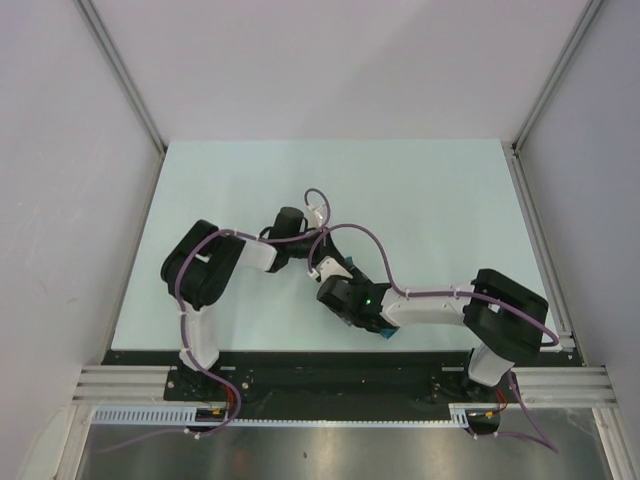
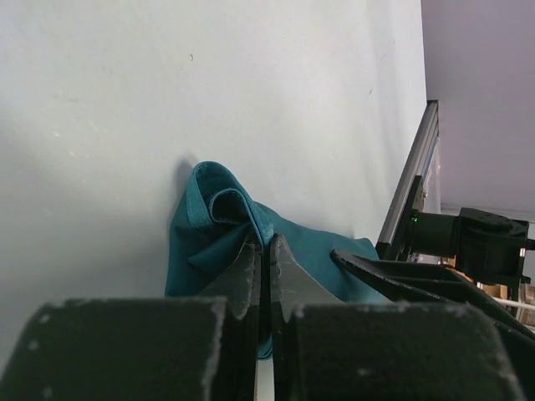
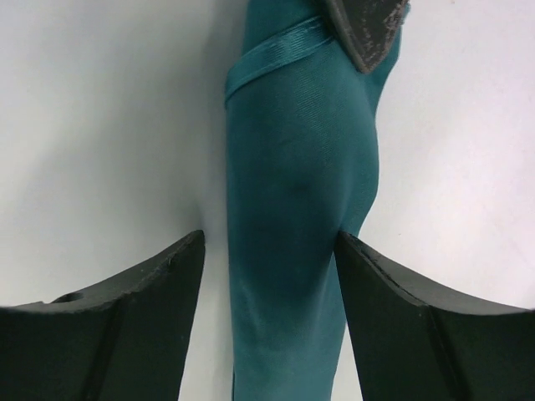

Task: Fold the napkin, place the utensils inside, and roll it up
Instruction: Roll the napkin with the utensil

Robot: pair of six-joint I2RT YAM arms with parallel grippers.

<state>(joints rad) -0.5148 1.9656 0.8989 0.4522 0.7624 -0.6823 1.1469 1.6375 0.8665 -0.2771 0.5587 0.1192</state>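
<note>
The napkin (image 3: 301, 209) is a plain teal cloth, finely woven, gathered into 1 narrow, rounded roll lying on the pale table (image 1: 420, 200). In the right wrist view the roll runs lengthwise up the middle, smooth and taut, and a hemmed edge band crosses it at a slant near its far end. In the left wrist view that end is bunched into loose, curled folds. From above only small teal slivers show, close to the table's near edge.

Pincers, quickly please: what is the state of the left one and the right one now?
Left pincer: shut, pinching a fold of the napkin.
Right pincer: open, one finger on each side of the rolled napkin, not gripping it.
</note>
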